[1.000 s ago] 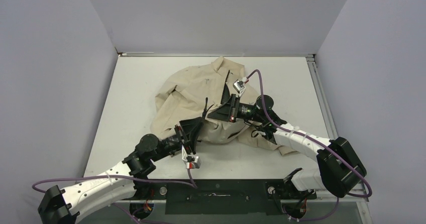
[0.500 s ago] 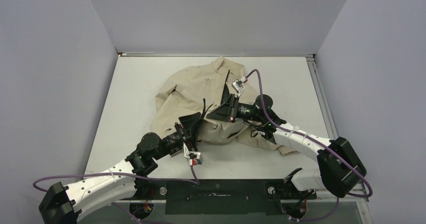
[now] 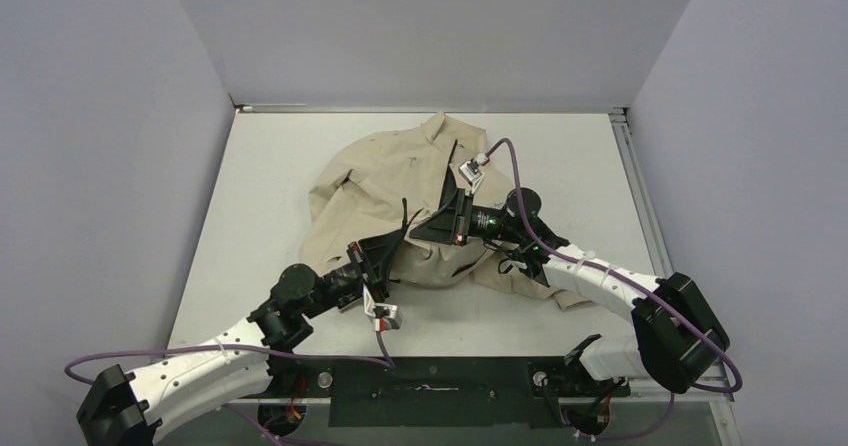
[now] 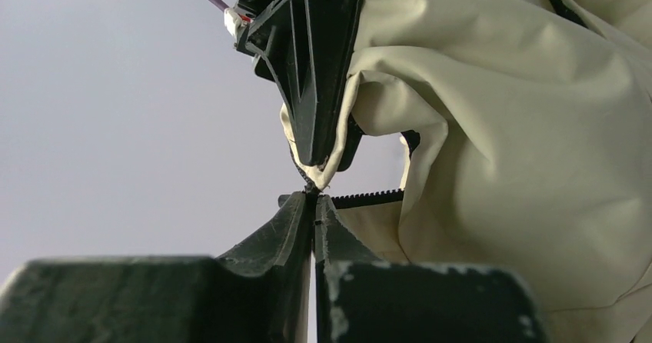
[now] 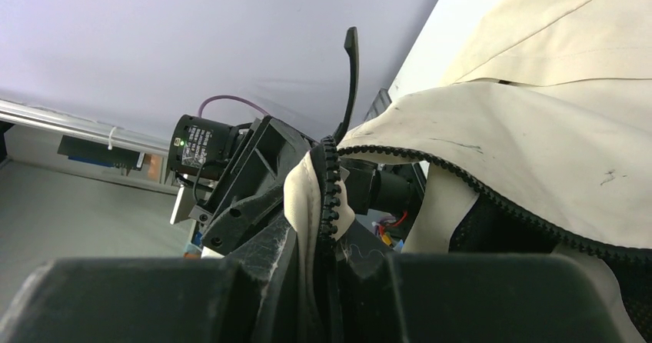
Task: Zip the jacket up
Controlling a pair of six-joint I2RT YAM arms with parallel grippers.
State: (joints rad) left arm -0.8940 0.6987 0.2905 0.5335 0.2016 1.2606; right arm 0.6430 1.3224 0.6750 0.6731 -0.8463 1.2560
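Fingers [image 4: 281, 231] of the left gripper [image 4: 314, 198] are seen pressed together, with the end of the black zipper teeth [image 4: 369, 198] of the jacket [image 4: 523, 151] pinched at their tips. A cream fold edged with the teeth is clamped in the right gripper [image 5: 319, 231]. Both grippers are set tip to tip at the jacket's near edge, which is held raised. The rest is heaped, crumpled, on the middle of the table [image 3: 250, 196].

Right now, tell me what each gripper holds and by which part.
Both hold the jacket: the left gripper pinches the end of the zipper tape, and the right gripper clamps the toothed front edge.
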